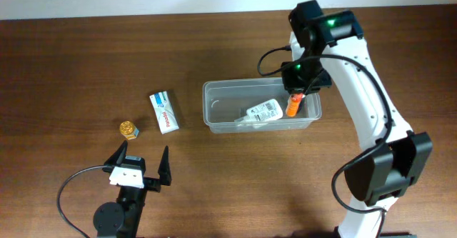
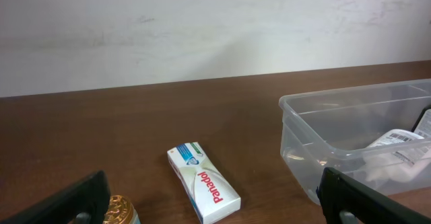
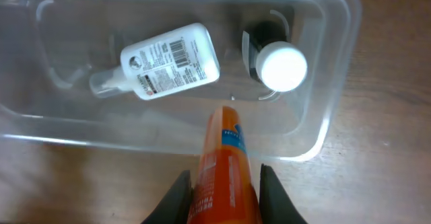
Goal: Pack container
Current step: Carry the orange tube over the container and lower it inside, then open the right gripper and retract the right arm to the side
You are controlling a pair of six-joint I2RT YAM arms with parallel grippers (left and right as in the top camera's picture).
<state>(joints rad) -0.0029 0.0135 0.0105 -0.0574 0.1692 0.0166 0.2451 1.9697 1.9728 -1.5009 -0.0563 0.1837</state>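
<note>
The clear plastic container (image 1: 214,113) (image 3: 337,83) (image 2: 296,126) sits mid-table. Inside lie a white labelled bottle (image 1: 263,111) (image 3: 172,61) on its side and a dark bottle with a white cap (image 3: 283,66). My right gripper (image 1: 294,101) (image 3: 224,194) hangs over the container's right end, shut on an orange tube (image 1: 293,108) (image 3: 225,163) that points down into it. At the front left, my left gripper (image 1: 143,165) (image 2: 215,207) stands open and holds nothing. A white Panadol box (image 1: 163,111) (image 2: 202,181) and a small gold-capped jar (image 1: 128,129) (image 2: 118,210) lie on the table ahead of it.
The brown wooden table (image 1: 71,59) runs to a pale wall (image 2: 202,29) at the back. The right arm (image 1: 371,116) arches along the table's right side, and a black cable (image 1: 71,188) curls beside the left arm's base.
</note>
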